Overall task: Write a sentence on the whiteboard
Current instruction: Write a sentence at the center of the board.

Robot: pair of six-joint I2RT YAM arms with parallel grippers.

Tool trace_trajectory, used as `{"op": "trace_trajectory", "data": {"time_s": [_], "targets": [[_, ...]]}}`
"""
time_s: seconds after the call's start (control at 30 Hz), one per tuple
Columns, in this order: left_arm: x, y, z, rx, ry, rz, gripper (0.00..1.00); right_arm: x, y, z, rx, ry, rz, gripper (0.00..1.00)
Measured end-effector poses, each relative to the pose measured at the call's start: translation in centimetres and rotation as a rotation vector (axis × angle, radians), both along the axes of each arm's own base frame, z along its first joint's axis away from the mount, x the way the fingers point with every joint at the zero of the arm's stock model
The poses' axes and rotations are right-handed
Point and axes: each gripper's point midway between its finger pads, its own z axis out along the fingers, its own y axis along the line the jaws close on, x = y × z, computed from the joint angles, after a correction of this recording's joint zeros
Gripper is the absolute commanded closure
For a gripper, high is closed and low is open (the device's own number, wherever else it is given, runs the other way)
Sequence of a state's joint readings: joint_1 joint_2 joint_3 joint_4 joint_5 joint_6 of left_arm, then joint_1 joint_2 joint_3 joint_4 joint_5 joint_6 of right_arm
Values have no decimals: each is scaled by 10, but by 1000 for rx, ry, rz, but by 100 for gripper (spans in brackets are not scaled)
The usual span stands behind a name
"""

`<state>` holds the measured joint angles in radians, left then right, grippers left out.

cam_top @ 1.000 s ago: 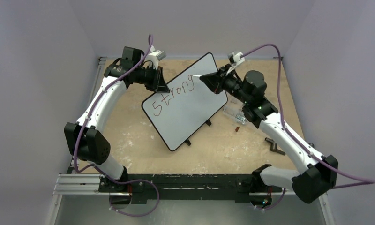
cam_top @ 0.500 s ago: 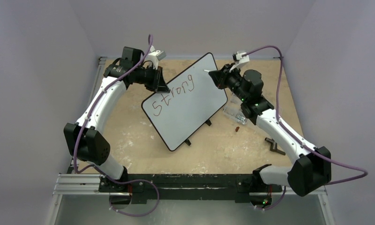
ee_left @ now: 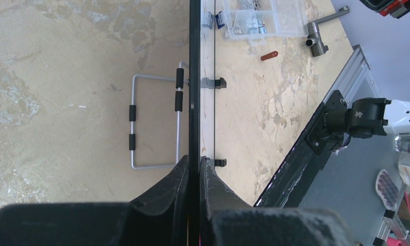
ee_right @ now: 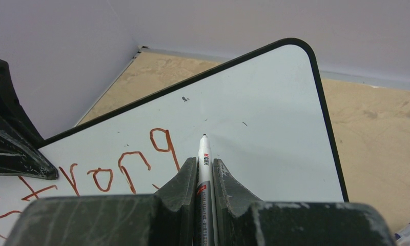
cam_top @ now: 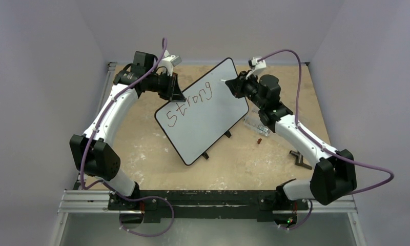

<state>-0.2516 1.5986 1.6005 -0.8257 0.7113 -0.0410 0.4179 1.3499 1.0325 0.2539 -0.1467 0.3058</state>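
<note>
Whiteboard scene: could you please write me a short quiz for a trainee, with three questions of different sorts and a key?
1. True or false: the left gripper is clamped on the edge of the whiteboard.
2. Which gripper holds the marker? A) the left gripper B) the right gripper C) neither
3. Fill in: the sentence so far is one word, "____".

Key: 1 true; 2 B; 3 Strong.

whiteboard (ee_right: 274, 118): smooth, semi-gloss, blk rim | table (ee_left: 64, 77): worn matt wood | box (ee_left: 254, 20): clear plastic | stand (ee_left: 132, 128): grey metal wire
</note>
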Motion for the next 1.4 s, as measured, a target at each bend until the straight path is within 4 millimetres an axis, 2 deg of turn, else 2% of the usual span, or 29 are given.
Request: {"op": "trace_trajectory", "data": {"time_s": [0.17, 0.6, 1.07, 1.4], "targets": [[0, 0, 0, 0, 0, 0, 100, 6, 2, -9, -9, 22, -2, 100], [0, 0, 0, 0, 0, 0, 100, 20, 7, -2, -7, 14, -8, 100], [0, 0, 0, 1, 0, 1, 100, 32, 6, -16, -28, 44, -27, 100], [0, 0, 0, 1, 0, 1, 100, 24, 19, -9, -37, 22, 74, 100]]}}
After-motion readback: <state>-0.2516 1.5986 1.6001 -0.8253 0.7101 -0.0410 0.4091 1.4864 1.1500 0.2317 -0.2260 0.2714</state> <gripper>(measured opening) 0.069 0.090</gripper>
